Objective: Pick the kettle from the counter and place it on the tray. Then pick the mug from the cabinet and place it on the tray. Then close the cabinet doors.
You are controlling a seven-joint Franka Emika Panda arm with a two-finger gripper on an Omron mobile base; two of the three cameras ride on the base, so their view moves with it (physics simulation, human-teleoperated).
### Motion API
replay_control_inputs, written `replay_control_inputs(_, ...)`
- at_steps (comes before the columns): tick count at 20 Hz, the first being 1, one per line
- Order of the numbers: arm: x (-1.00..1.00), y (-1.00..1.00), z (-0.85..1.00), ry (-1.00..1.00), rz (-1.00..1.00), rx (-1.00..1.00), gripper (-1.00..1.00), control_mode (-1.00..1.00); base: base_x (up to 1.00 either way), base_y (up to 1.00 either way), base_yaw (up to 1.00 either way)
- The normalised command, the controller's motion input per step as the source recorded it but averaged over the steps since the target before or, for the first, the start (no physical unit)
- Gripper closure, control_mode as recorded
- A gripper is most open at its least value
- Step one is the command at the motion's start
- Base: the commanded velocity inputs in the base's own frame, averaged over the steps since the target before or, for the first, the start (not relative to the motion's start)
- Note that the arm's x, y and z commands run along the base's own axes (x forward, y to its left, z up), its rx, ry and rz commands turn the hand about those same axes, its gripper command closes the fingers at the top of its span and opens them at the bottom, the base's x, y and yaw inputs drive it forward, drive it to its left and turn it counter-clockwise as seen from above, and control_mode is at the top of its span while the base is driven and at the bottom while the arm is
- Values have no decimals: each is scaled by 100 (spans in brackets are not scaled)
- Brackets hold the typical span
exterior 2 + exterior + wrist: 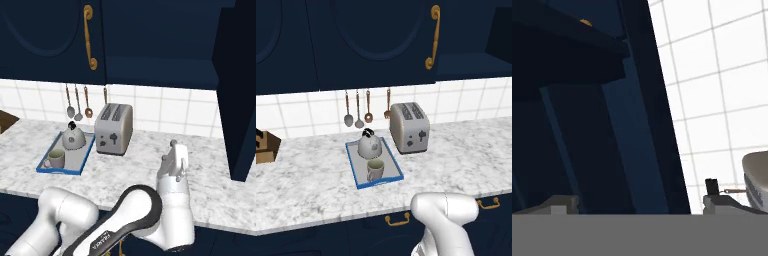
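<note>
Kettle point(369, 144) and mug point(375, 170) sit on the tray point(354, 172); gripper point(174, 156) fingers spread wide, holding nothing

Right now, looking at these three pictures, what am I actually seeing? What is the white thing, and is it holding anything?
It is a white robot arm in a simulated kitchen. Two pictures come from cameras on its base, behind it to the left and right; the third looks along its hand. On the marble counter lies a blue-rimmed tray carrying a kettle and a mug, beside a silver toaster. Spoons hang on the tiled wall. The claw is open and holds nothing. It points toward an open navy cabinet door on the right.
</note>
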Motion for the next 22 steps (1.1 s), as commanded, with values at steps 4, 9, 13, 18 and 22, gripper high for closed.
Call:
replay_control_inputs(4,-7,-71,16,-13,2,6,-100,-100,0,0,0)
replay_control_inputs(9,0,-60,1,-1,10,5,-100,-100,0,0,0)
replay_control_inputs(13,-2,-46,-8,5,9,0,-100,-100,0,0,0)
replay_control_inputs(18,0,-52,0,4,7,2,-100,-100,0,0,0)
replay_control_inputs(22,-24,-36,35,-1,4,1,-100,-100,0,0,0)
